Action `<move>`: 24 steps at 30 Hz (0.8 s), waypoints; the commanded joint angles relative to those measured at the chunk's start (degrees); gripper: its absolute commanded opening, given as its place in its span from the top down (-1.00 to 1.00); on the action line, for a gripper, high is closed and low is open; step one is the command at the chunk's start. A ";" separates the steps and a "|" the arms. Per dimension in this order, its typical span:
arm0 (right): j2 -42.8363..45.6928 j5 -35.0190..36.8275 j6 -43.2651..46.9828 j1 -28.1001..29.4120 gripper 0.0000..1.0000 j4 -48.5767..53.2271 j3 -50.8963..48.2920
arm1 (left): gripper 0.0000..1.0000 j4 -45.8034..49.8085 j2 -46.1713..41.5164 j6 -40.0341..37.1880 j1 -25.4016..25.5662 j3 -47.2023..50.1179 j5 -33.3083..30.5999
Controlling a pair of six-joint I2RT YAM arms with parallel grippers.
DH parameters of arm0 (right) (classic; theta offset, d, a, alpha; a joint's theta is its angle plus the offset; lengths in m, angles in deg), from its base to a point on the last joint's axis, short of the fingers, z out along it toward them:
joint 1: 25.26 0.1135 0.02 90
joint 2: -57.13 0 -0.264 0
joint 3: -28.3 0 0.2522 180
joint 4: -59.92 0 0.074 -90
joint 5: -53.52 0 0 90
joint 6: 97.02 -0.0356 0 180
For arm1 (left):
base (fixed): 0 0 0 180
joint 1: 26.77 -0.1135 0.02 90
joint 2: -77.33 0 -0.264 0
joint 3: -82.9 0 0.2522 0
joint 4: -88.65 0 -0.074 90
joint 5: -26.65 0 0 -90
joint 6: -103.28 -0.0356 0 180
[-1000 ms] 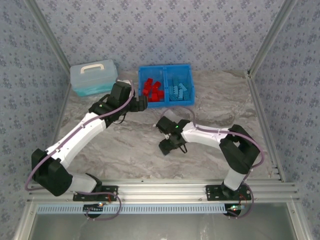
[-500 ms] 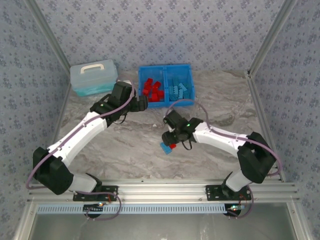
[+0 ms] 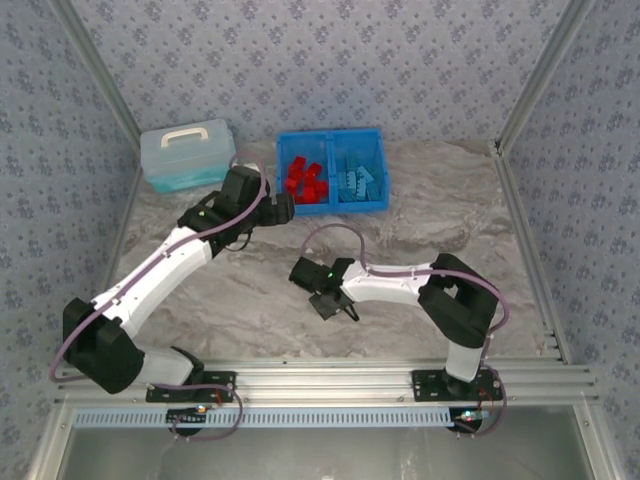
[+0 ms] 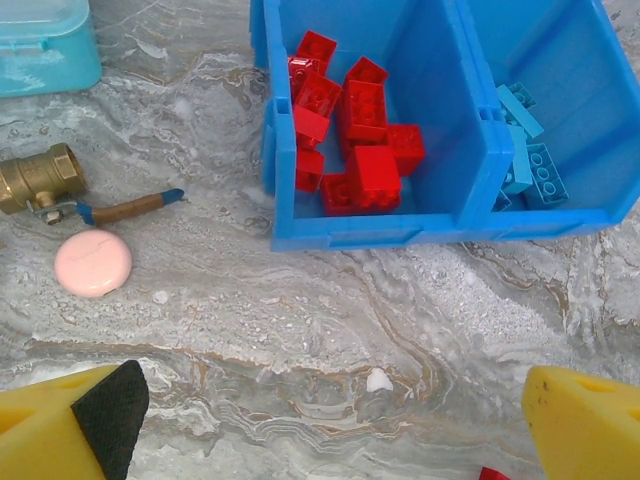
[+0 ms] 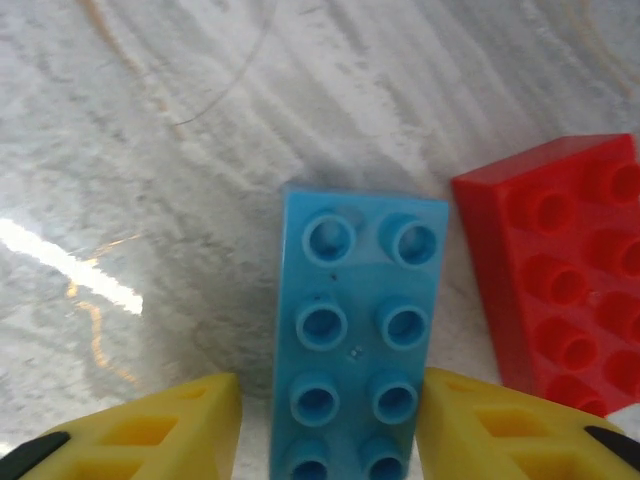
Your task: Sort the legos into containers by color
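From above, the bin (image 3: pixel 332 208) holds red legos (image 3: pixel 305 180) left, blue legos (image 3: pixel 358 182) right.
Left wrist: left gripper (image 4: pixel 330 430) gapes empty before the bin.
Right wrist: right gripper (image 5: pixel 330 430), its fingers (image 5: pixel 170 430) flanking a blue lego (image 5: pixel 355 330) on the table (image 5: pixel 150 150), red lego (image 5: pixel 560 270) alongside; grip unclear.

In my top view the bin (image 3: pixel 333 207) sits at upper centre, the lidded box (image 3: pixel 187 155) to its left. Both compartments hold legos (image 3: pixel 305 180). In my right wrist view a loose lego (image 5: pixel 355 350) lies at centre, a second lego (image 5: pixel 555 270) just right of it.
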 commanded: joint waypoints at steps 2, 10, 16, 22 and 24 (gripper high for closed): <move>-0.78 -4.88 -2.21 1.40 0.09 -3.14 1.34 | -0.97 -0.42 -1.65 0.75 0.07 0.90 0.06; -6.78 3.24 -3.44 0.51 0.47 1.92 6.83 | -0.96 0.53 -2.95 -0.28 0.06 1.71 -0.89; 5.61 2.64 -1.37 -1.71 0.53 2.11 8.34 | -0.98 -0.56 -6.80 -0.81 -0.19 3.23 -1.09; 13.10 3.06 5.08 -19.25 0.52 -5.59 12.25 | -0.99 -4.37 -12.16 -4.45 -0.34 6.25 1.99; 8.48 2.35 7.45 -25.55 0.51 -7.34 16.60 | -0.99 -4.81 -12.62 -5.12 -0.31 6.63 4.36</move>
